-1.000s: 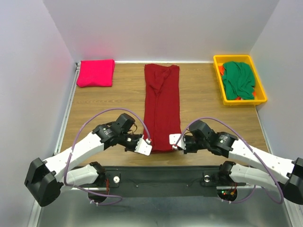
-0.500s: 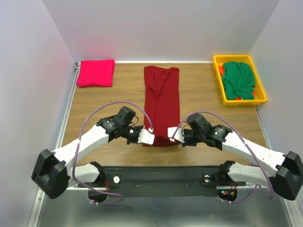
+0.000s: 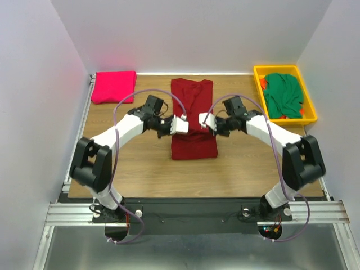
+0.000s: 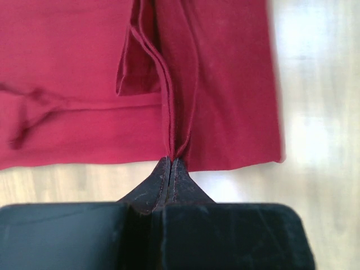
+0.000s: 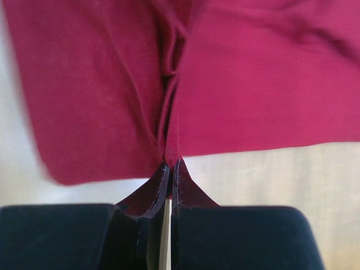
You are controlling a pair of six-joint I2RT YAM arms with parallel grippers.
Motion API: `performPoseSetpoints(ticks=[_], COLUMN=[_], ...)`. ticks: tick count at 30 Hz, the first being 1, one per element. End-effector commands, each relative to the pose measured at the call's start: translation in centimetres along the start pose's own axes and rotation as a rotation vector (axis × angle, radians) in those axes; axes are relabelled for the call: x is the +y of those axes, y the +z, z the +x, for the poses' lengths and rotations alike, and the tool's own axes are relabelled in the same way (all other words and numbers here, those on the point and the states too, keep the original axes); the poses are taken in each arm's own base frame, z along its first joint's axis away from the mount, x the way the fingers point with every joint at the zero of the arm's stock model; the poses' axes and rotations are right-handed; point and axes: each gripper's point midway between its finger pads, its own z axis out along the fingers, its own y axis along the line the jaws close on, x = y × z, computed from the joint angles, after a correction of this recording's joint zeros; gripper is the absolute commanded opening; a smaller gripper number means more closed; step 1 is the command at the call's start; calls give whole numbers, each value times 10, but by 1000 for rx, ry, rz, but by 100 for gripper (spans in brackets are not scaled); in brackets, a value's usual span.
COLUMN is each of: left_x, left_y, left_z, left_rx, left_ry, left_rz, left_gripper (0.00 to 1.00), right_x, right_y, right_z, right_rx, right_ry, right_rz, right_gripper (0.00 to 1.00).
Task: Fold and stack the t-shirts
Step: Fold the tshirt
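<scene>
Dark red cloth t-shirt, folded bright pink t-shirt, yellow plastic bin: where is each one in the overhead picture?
Dark red cloth t-shirt [image 3: 194, 145]: top external view, near folded end.
Folded bright pink t-shirt [image 3: 113, 86]: top external view, its middle.
Yellow plastic bin [image 3: 275, 69]: top external view, far rim.

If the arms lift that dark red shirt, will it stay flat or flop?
Probably floppy: the dark red shirt bunches into folds where the left gripper and right gripper pinch it. Likely light: small pinches hold it.
</scene>
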Motion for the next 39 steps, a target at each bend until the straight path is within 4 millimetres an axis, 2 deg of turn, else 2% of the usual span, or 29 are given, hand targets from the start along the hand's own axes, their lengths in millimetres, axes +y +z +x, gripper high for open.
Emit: performPoseSetpoints(ticks=[1, 2, 3, 4, 7, 8, 9, 10, 11, 12, 13, 14, 15, 16, 17, 19, 20, 22, 23, 25, 26, 27, 28, 29, 30, 31, 34, 35, 39], left_x=[56, 62, 80, 83, 112, 116, 129, 135, 140, 150, 154, 158, 164, 173, 178, 182, 186, 176, 170, 140, 131, 106, 96, 87, 67, 58, 28, 22, -10], left_y=[-6, 2, -2, 9, 9, 18, 17, 19, 25, 24, 29, 29, 26, 22, 18, 11, 1, -5, -15, -12, -22, -12, -11, -13, -6, -5, 7, 10, 28], left_z=[-16, -5, -11, 0, 7, 20, 19, 22, 31, 29, 38, 38, 41, 41, 41, 40, 33, 31, 18, 23, 10, 18, 18, 13, 22, 14, 15, 6, 12], left_rx=[-46, -32, -40, -27, -17, 11, 17, 21, 30, 29, 50, 46, 52, 43, 46, 43, 22, 4, -22, -26, -60, -52, -53, -56, -45, -54, -45, -55, -19], left_ry=[47, 20, 34, 3, -15, -33, -22, -50, -66, -89, -114, -132, -146, -176, -166, -195, -200, -213, -195, -187, -159, -179, -173, -162, -184, -159, -151, -116, -88], left_rz=[-60, -44, -71, -47, -84, -78, -104, -121, -128, -151, -160, -170, -191, -230, -255, -288, -315, -302, -294, -234, -228, -178, -160, -156, -118, -109, -68, -61, -17], left_gripper=[0, 0, 0, 0, 0, 0, 1, 6, 11, 22, 25, 28, 33, 52, 60, 63, 63, 63, 62, 60, 59, 59, 58, 58, 57, 57, 58, 58, 59], right_x=[-70, -77, -85, -100, -125, -132, -133, -139, -154, -158, -172, -171, -183, -188, -192, -191, -192, -171, -165, -130, -119, -108, -82, -70, -60, -42, -17, -10, 13], right_y=[-3, 6, 7, 6, 21, 24, 38, 41, 40, 47, 43, 47, 41, 40, 36, 28, 15, 12, -4, -2, -10, -12, -3, -1, -1, 1, 6, 9, 24], right_z=[-17, -6, -3, -6, 10, 15, 27, 32, 31, 40, 37, 41, 38, 41, 39, 39, 31, 28, 15, 20, 10, 8, 21, 17, 16, 12, 11, 12, 19], right_rx=[-105, -98, -99, -110, -97, -92, -76, -60, -59, -45, -46, -39, -40, -31, -32, -34, -48, -74, -97, -110, -132, -136, -113, -117, -122, -127, -118, -113, -87], right_ry=[-109, -88, -88, -114, -120, -115, -98, -98, -99, -76, -77, -61, -63, -36, -31, -20, -29, -13, -30, -13, -34, -41, -35, -42, -43, -48, -74, -70, -55], right_rz=[83, 71, 75, 95, 100, 104, 86, 93, 119, 118, 148, 143, 173, 189, 204, 213, 232, 196, 207, 149, 145, 133, 87, 66, 54, 26, -12, -26, -79], right_gripper=[0, 1, 1, 1, 1, 4, 12, 20, 33, 52, 56, 57, 62, 74, 77, 77, 75, 72, 67, 61, 57, 56, 55, 54, 54, 52, 49, 48, 46])
